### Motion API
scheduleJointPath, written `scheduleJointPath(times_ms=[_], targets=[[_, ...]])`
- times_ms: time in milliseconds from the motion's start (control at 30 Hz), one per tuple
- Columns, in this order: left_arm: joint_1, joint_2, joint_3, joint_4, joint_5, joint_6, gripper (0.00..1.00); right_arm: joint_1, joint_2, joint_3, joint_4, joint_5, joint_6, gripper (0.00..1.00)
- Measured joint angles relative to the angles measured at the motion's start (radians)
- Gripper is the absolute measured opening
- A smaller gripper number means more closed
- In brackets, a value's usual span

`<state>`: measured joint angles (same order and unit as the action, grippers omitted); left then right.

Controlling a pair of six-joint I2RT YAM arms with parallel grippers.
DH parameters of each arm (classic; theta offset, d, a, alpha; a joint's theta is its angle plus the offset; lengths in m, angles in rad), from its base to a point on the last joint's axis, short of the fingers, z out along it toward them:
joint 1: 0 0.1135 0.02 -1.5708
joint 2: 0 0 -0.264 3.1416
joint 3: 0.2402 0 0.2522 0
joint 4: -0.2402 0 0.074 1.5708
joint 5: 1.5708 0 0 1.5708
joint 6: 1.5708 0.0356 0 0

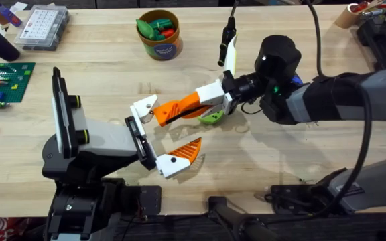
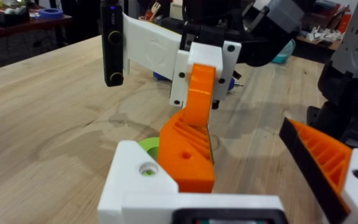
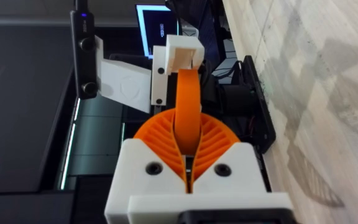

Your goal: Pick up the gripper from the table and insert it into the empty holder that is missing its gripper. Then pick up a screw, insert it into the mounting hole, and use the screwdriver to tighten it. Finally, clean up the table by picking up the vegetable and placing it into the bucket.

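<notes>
Starting on the left, the left gripper (image 1: 156, 137) sits well above the table with its jaws spread wide: the far finger is the bare white holder (image 1: 144, 107), the near one already wears its orange pad. The right gripper (image 1: 214, 100) is clamped shut on the gripper (image 1: 179, 107), the long orange finger, holding it level with its tip right up against the holder. In the left wrist view the orange piece isn't seated yet, its screw hole still outside the holder. My guess at the risk: if the angle's slightly off it jams or skews in the slot, and pushing harder could shove the left arm's finger sideways. The vegetable (image 1: 212, 117) lies just under the right gripper, so a dip could knock it. Further back the bucket (image 1: 160, 33) stands well apart, with plenty of open table (image 1: 99, 80) around, so retreating should be easy.
</notes>
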<state>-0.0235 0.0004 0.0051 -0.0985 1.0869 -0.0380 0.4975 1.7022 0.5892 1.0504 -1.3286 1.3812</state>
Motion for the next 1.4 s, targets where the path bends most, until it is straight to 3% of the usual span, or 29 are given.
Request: scheduleJointPath(times_ms=[433, 733, 1400], targets=[[0.000, 0.000, 0.000, -0.002, 0.001, 0.000, 0.987, -0.016, 0.000, -0.001, -0.012, -0.012, 0.016, 0.019], [0.000, 0.000, 0.000, -0.002, 0.001, 0.000, 0.986, -0.016, 0.000, -0.002, 0.116, -0.027, 0.101, 0.019], [0.000, 0.000, 0.000, -0.002, 0.001, 0.000, 0.986, -0.008, 0.000, -0.002, 0.078, -0.014, 0.186, 0.019]])
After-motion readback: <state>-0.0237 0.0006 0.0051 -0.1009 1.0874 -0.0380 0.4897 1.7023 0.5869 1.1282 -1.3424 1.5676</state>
